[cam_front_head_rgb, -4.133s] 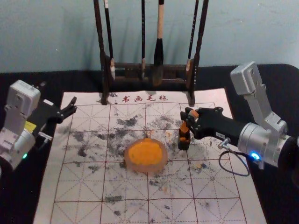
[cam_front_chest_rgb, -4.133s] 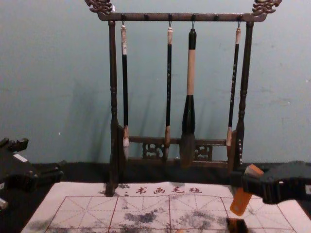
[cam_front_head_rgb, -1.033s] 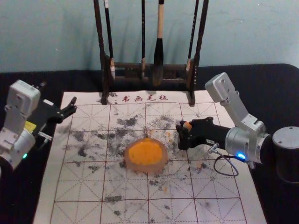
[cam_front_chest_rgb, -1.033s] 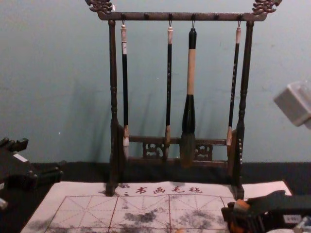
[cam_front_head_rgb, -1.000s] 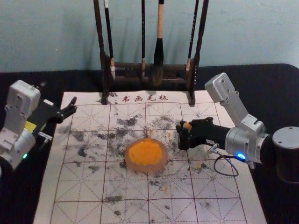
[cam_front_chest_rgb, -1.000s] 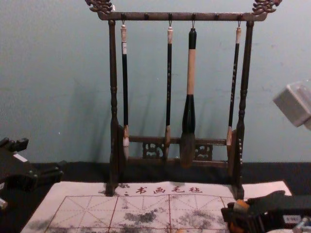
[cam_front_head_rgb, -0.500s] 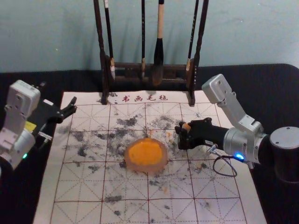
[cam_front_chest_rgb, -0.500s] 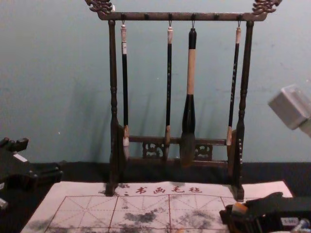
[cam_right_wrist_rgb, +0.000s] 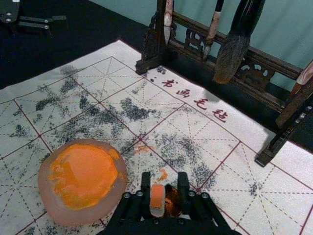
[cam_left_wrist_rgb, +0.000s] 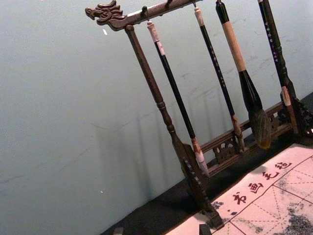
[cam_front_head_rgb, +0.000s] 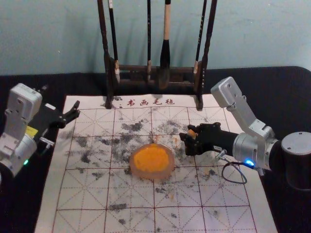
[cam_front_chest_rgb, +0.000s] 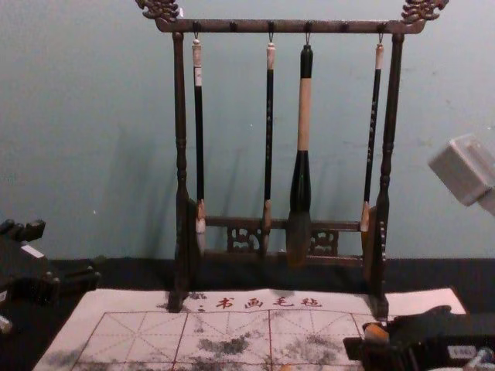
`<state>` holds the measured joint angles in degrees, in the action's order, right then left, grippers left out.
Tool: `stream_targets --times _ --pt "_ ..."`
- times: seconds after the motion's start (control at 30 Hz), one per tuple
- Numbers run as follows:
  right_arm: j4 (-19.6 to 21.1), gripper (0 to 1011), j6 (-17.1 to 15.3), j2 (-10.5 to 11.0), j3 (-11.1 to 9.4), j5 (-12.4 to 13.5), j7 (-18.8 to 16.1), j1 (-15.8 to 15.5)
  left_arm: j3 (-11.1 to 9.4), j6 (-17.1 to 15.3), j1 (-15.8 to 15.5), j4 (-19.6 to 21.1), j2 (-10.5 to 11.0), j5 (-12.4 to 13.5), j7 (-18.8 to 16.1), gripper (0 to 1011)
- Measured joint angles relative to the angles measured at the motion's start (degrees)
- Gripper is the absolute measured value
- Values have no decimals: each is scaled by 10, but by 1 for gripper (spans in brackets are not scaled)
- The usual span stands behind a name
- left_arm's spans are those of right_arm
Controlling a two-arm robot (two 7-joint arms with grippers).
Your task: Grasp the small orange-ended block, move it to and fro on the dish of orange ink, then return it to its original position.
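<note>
Right end effector [cam_front_head_rgb: 186,134]: low, reaching in level from the right
Fingers [cam_right_wrist_rgb: 145,181]: parted around the block [cam_right_wrist_rgb: 157,197]
Block: right of the dish [cam_front_head_rgb: 151,175], orange end up; lower part hidden
Long axis: looks near upright
Left end effector [cam_front_head_rgb: 77,109]: parked left, wide

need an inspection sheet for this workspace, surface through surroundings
Surface: gridded mat with black smudges, some orange marks; black cloth beneath
Job's things: dish of orange ink on mat; block between right jaws
Clutter: brush rack, feet on mat's far edge, four brushes hanging
Grippers: right gripper beside dish, jaws spread wider than block; left gripper at mat's left edge, jaws apart
Cables: looped cable by right wrist
Surroundings: plain wall behind rack
</note>
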<state>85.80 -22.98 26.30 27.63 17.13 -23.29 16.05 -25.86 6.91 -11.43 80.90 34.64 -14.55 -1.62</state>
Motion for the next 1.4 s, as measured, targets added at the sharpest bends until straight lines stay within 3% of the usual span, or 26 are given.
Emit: stream_targets --times 0.2,0.33,0.47,0.7,0.87,0.97,1.1,1.17,1.2,1.23,1.4 --pt "0 471 0 0 0 1 0 0 0 0 0 0 0 0 0 1001" --pt "0 644 0 0 -1 1 0 0 0 0 0 0 0 0 0 1001" --pt "1 721 0 0 -1 1 1 0 0 0 0 0 0 0 0 1001" --pt "0 954 0 0 -1 1 1 0 0 0 0 0 0 0 0 1002" --pt "1 1003 0 0 -1 1 1 0 0 0 0 0 0 0 0 1001" --pt "4 1002 31 -1 -6 -2 4 -6 0 0 0 0 0 0 0 1001" --pt "13 1002 105 -3 -21 -25 27 -24 0 0 0 0 0 0 0 1001" --pt "19 1003 166 -8 -36 -45 57 -42 0 0 0 0 0 0 0 1001" --pt "19 1003 166 -8 -36 -45 57 -42 0 0 0 0 0 0 0 1001" --pt "21 1002 196 -11 -43 -58 77 -53 0 0 0 0 0 0 0 1001" --pt "15 1002 261 -21 -62 -103 143 -86 0 0 0 0 0 0 0 1001"
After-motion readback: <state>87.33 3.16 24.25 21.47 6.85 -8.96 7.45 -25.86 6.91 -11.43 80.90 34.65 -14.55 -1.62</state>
